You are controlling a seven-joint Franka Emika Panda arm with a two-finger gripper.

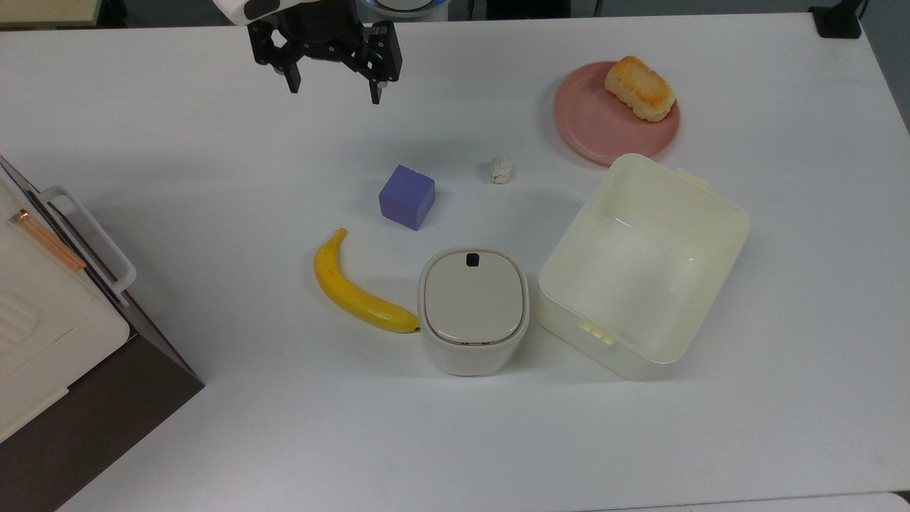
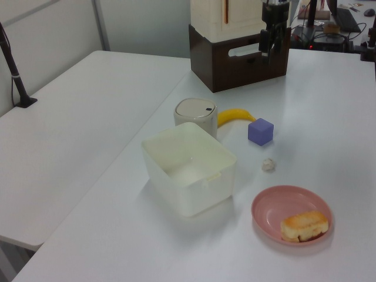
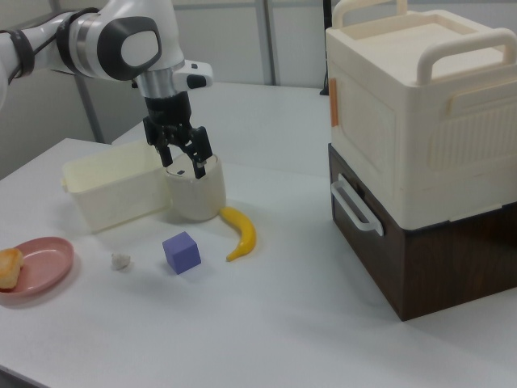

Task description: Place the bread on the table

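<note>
Top view: I've got the gripper (image 1: 334, 89) up at the far edge of the table (image 1: 213, 178), fingers spread, nothing between them, hanging above the surface. The bread (image 1: 640, 88) sits on the pink plate (image 1: 597, 128), toward the plate's upper right rim, well apart from the gripper on the top view's right. Just below the plate is the open cream bin (image 1: 643, 267), empty. Lidded white container (image 1: 474, 310) sits just beside the bin on its left, with the banana (image 1: 359, 288) tip touching or nearly touching the container's left side. Purple cube (image 1: 407, 197) is above the banana, small white lump (image 1: 502, 170) to the cube's right, between cube and plate. Cream box on a dark brown base (image 1: 64, 334) at the top view's left edge. Left view: bread (image 2: 304, 225) lies on the near right part of the plate (image 2: 276, 208), toasted face up. Bin (image 2: 188, 167) is left of the plate, container (image 2: 195, 114) behind it, banana (image 2: 235, 116) and cube (image 2: 261, 131) further back, lump (image 2: 268, 164) between cube and plate. Gripper (image 2: 269, 51) is far back in front of the brown base (image 2: 235, 61); I can't read the fingers here. Right view: gripper (image 3: 184, 166) hangs open in front of the container (image 3: 198, 194), fingers pointing down. Bread (image 3: 9, 267) is cut off at the right view's left edge, on the plate (image 3: 40, 263). Cube (image 3: 182, 252), lump (image 3: 121, 260) and banana (image 3: 241, 233) lie between plate and the stacked box (image 3: 420, 162).
</note>
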